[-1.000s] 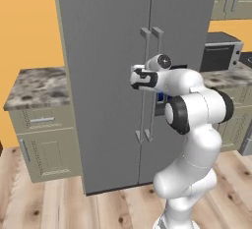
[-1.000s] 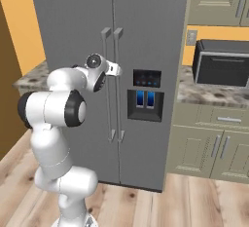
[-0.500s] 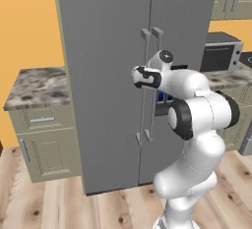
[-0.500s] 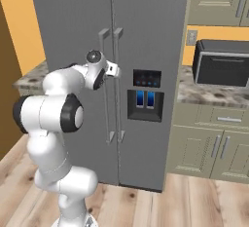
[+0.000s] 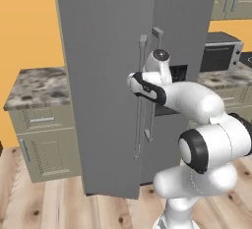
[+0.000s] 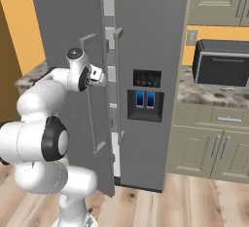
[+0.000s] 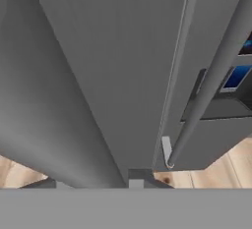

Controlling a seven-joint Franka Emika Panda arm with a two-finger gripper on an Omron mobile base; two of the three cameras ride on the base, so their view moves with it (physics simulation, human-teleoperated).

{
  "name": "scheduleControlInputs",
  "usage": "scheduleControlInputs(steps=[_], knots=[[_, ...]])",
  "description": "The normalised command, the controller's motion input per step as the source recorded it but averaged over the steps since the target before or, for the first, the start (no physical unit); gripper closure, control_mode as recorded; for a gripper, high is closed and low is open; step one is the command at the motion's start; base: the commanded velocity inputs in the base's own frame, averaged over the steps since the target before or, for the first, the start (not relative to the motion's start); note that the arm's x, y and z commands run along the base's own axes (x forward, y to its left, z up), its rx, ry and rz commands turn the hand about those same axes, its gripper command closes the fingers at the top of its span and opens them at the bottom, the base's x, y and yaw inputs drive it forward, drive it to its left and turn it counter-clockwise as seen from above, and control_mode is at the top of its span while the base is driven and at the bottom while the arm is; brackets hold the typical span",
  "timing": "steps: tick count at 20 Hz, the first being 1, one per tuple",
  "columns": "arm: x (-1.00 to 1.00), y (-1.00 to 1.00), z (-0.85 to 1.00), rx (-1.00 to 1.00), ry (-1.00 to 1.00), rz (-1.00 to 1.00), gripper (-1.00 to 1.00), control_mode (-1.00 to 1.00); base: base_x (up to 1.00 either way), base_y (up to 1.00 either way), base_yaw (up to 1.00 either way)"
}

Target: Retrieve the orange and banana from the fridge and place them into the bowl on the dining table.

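The tall grey fridge [image 5: 103, 75] [image 6: 155, 36] stands straight ahead. Its left door [image 6: 63, 36] is ajar, and a pale strip of the inside shows in the gap [image 6: 110, 7]. My gripper [image 5: 139, 86] [image 6: 100, 76] is shut on that door's long vertical handle [image 5: 141, 129] [image 6: 90, 114], about halfway up. In the hand view the grey door face [image 7: 108, 51] is very close, with the other door's handle bar [image 7: 211, 85] running beside it. The orange, banana, bowl and dining table are out of view.
The right door carries a dark dispenser panel with blue lights [image 6: 146, 97]. A microwave [image 6: 223, 63] [image 5: 222, 51] sits on the stone counter to the right, above panelled cabinets [image 6: 214, 143]. Another counter with a cabinet [image 5: 37, 88] flanks the fridge's left. The floor is wood.
The gripper has closed on the left door's handle and drawn back. The door has swung from shut to ajar.
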Motion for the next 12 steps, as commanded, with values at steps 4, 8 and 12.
scheduleControlInputs(steps=[4,8,12], knots=[[-1.0,0.01,0.0,0.0,0.0,0.0,1.0,-1.0,0.0,0.0,0.0],[-1.0,0.0,0.0,0.0,0.0,0.0,1.0,-1.0,0.0,0.0,0.0],[-0.93,0.0,0.09,0.0,0.0,0.0,1.0,-1.0,0.0,0.0,0.0]])
